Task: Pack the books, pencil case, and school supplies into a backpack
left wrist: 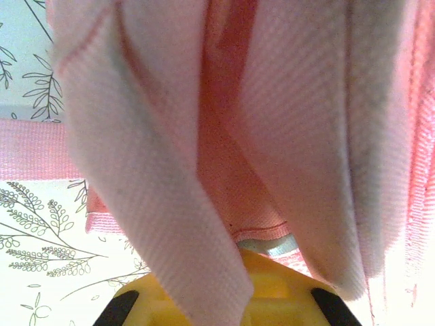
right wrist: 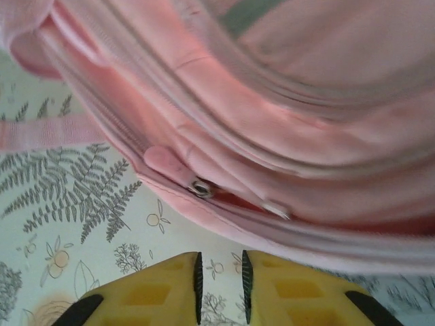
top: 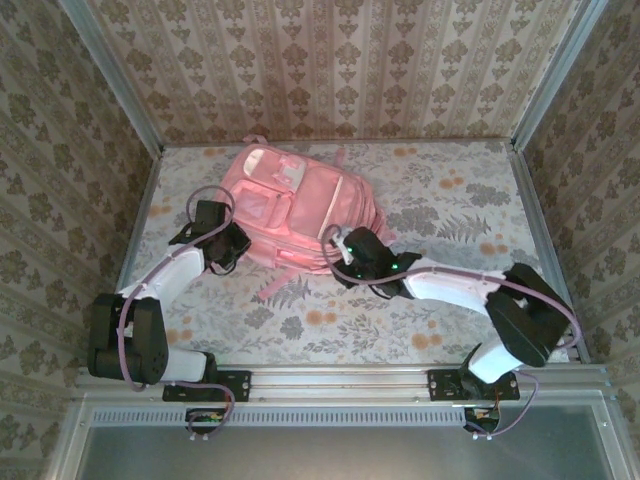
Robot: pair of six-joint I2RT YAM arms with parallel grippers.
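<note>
Top external view: we locate the backpack (top: pixel 300 215) lying flat on the flower-patterned bench (top: pixel 460 200), in the upper centre of the frame, pockets facing up. The left tool (top: pixel 228 243) sits at the backpack's lower left edge. The right tool (top: pixel 348 258) sits at its lower right edge.

Left wrist view: pink woven fabric of the backpack hangs across almost the whole frame. One fold runs down onto the yellow jaws at the bottom centre. We read the left tool as closed, pinching that fold.

Right wrist view: the right tool's jaws stand narrow at the bottom centre. The thin slot between them holds nothing, and bench print shows through it. Above the jaws and apart from them runs a zip line of the backpack, carrying a metal slider (right wrist: pixel 201 187) with a pink pull tab. A pink strap (right wrist: pixel 47 132) lies on the bench at the left centre of the frame.
</note>
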